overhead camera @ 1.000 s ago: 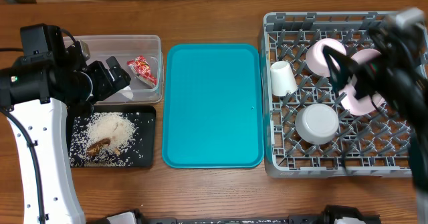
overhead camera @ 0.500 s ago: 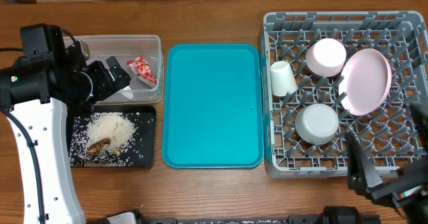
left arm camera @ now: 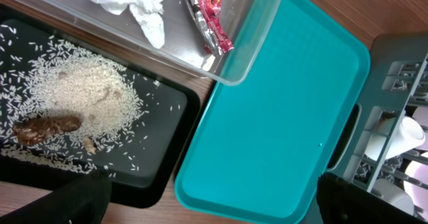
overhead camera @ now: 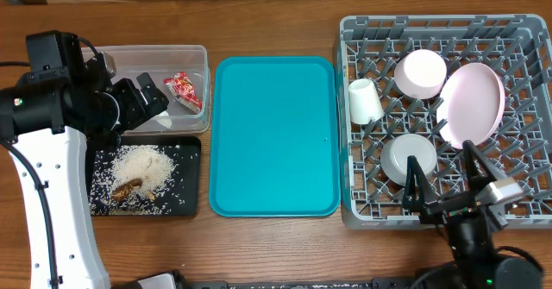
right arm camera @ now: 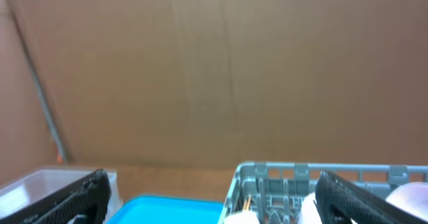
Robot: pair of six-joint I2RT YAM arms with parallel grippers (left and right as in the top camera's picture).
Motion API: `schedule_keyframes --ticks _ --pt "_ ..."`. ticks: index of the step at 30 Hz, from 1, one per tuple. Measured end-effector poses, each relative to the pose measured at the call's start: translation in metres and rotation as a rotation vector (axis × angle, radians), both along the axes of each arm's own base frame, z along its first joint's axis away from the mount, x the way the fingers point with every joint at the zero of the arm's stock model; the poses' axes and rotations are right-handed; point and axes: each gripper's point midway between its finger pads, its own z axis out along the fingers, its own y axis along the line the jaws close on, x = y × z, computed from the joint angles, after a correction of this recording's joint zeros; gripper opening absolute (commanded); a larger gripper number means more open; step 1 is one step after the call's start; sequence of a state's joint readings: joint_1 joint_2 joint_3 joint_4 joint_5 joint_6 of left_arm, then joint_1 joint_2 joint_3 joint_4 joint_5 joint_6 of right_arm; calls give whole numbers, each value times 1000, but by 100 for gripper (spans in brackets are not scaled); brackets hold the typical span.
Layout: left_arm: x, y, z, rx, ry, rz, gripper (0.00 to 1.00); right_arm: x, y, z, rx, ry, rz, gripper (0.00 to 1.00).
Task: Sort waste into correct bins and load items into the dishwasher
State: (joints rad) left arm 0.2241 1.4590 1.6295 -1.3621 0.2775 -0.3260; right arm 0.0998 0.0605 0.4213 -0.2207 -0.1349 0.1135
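Observation:
The grey dishwasher rack (overhead camera: 431, 20) holds a pale pink plate (overhead camera: 473, 103) on edge, a shallow bowl (overhead camera: 420, 72), a deeper bowl (overhead camera: 405, 158) and a white cup (overhead camera: 363, 101). My right gripper (overhead camera: 442, 175) is open and empty over the rack's front edge, level and facing the back wall; its wrist view shows the rack (right arm camera: 294, 177). The clear tub (overhead camera: 194, 60) contains a red wrapper (overhead camera: 184, 91) and a crumpled napkin (left arm camera: 134, 0). Rice (overhead camera: 142, 168) and a brown scrap (overhead camera: 129, 188) lie in the black tray (overhead camera: 185, 198). My left gripper (overhead camera: 148, 99) hangs open and empty above the tub.
A large teal tray (overhead camera: 274, 134) lies between the bins and the rack, with nothing on it. The left arm's white link reaches over the table's left side. A brown wall fills most of the right wrist view.
The right arm has pulled back from over the plate in the rack to the rack's front edge, gripper empty. The plate stays standing in the rack. The left arm has not moved.

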Motion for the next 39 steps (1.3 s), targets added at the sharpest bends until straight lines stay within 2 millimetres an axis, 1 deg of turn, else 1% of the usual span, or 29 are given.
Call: schedule_keyframes --ticks 1,2,5,9,16,19,22,24,28,39 --pt "0 0 0 0 0 0 100 4 -3 -11 21 -10 -15 100" --pt "0 0 0 0 0 0 100 7 -4 -17 33 -16 -22 100" --pt "0 0 0 0 0 0 100 21 -7 -44 73 6 -41 100" --pt "0 0 0 0 0 0 100 29 -12 -60 101 5 -68 100" --pt "0 0 0 0 0 0 100 42 -29 -103 195 103 -159 100" --pt "0 0 0 0 0 0 100 44 -31 -115 206 127 -174 100" --pt "0 0 0 0 0 0 100 46 -32 -134 204 197 -188 100" --pt "0 0 0 0 0 0 100 46 -33 -143 199 231 -196 100" --pt "0 0 0 0 0 0 100 46 -34 -145 186 239 -205 100" --pt "0 0 0 0 0 0 100 46 -35 -145 25 217 -225 100"
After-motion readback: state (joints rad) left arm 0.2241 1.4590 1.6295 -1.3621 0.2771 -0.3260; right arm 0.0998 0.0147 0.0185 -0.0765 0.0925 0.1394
